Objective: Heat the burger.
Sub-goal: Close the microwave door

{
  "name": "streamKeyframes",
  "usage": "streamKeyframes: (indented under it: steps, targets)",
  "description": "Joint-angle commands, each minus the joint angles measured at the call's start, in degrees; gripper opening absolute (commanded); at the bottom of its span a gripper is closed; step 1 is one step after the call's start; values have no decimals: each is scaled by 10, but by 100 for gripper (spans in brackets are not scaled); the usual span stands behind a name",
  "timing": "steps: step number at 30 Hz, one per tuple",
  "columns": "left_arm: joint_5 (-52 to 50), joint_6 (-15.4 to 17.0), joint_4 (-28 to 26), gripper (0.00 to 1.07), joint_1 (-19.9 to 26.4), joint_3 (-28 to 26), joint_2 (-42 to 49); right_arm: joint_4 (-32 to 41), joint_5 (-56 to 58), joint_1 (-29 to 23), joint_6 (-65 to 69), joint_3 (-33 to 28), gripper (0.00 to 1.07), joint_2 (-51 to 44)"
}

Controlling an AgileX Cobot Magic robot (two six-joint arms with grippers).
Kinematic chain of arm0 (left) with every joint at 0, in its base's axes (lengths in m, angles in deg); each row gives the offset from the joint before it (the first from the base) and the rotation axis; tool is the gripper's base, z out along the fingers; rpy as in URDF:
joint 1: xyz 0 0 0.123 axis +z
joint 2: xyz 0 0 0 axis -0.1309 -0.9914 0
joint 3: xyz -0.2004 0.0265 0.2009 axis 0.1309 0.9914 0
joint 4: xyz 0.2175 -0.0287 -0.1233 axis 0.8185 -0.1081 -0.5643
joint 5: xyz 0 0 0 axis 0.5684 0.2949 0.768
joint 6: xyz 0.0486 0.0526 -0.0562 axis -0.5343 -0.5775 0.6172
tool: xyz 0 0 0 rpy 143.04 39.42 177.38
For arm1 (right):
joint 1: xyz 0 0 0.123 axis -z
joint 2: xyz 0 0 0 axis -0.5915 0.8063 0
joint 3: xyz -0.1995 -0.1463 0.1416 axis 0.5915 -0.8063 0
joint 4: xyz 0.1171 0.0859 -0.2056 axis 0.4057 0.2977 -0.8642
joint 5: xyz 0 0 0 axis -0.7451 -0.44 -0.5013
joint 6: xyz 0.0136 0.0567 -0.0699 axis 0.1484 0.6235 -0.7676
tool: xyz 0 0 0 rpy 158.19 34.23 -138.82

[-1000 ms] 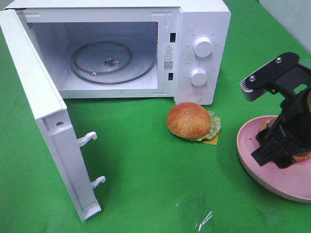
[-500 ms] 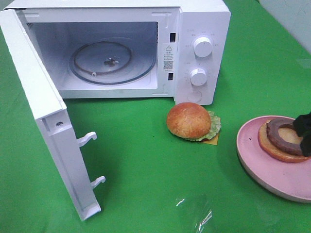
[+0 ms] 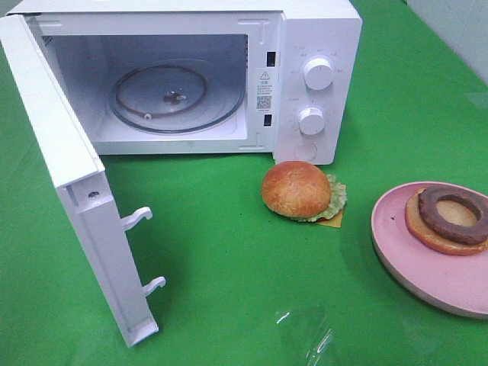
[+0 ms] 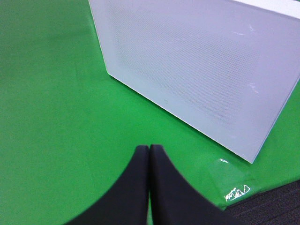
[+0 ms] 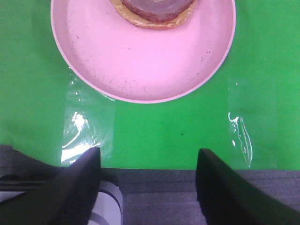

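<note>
The burger lies in two halves. Its domed bun top [image 3: 297, 189] with lettuce and cheese sits on the green cloth in front of the microwave's dials. The bottom bun with the dark ring patty [image 3: 448, 217] rests on the pink plate [image 3: 412, 259] at the right. Neither gripper shows in the high view. In the right wrist view my right gripper [image 5: 147, 157] is open and empty, drawn back over the table's near edge, with the plate [image 5: 140, 61] and patty [image 5: 154, 7] ahead of it. My left gripper [image 4: 149, 149] is shut and empty, well above the cloth.
The white microwave [image 3: 320, 46] stands at the back, its door [image 3: 69, 191] swung wide toward the front left, and the glass turntable [image 3: 177, 97] inside is bare. The door's outer face [image 4: 197, 65] is close ahead of my left gripper. Tape patches [image 3: 309, 335] shine on the cloth.
My right gripper, which stood over the pink plate, has pulled back out of the high view, uncovering the bottom bun and patty on the plate. The bun top has not moved.
</note>
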Motion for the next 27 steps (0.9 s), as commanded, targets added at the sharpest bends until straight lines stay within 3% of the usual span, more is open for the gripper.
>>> streamKeyframes:
  steps: [1, 9, 17, 22, 27]
  targets:
    - [-7, -1, 1, 0, 1, 2, 12, 24, 6, 2, -11, -6, 56, -87]
    - [-7, -1, -14, 0, 1, 2, 11, 124, 0, 1, -149, -9, 56, -255]
    - [-14, -5, -13, 0, 1, -4, 7, 118, 0, 1, -143, -9, 56, -374]
    - [-54, -39, -14, 0, 1, -14, -45, 116, 0, 1, -143, -9, 56, -396]
    - [-100, -48, -15, 0, 1, -13, -96, 116, -1, 1, -143, -9, 56, -396]
